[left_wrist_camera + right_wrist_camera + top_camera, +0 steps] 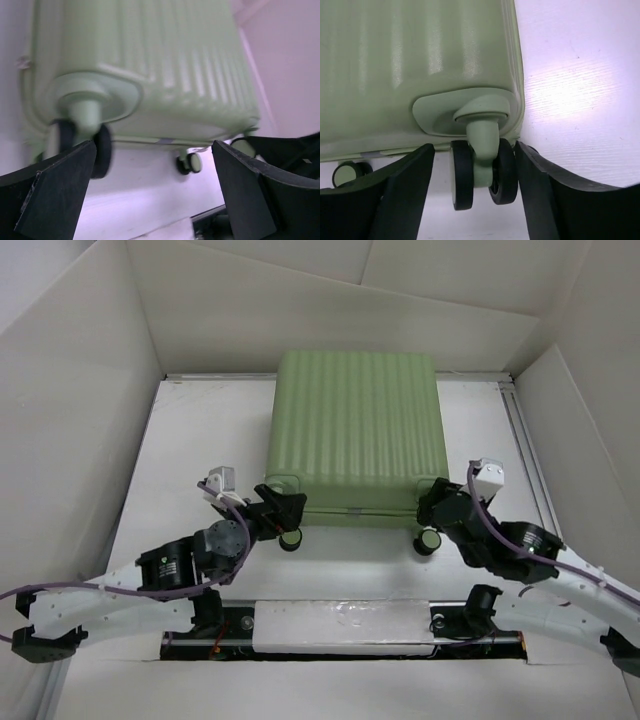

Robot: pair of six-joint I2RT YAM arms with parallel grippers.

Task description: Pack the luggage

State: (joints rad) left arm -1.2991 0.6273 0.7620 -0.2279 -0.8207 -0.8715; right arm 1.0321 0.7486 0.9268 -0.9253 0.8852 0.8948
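The luggage [355,430] is a pale green ribbed suitcase lying flat and closed on the white table, its caster wheels facing the arms. My left gripper [283,507] is open at the front-left corner. In the left wrist view its fingers [60,195] stand wide apart, with the near caster [82,145] just ahead of the left finger and nothing between them. My right gripper [433,508] is at the front-right corner. Its jaws straddle the twin-wheel caster [482,170]: the right finger [545,190] is against the wheel and the left finger [405,195] stands off with a gap.
White walls [70,390] enclose the table on the left, back and right. A metal rail [528,450] runs along the table's right side. The arms' base bar [340,625] lies along the near edge. The opposite caster [190,162] shows further off.
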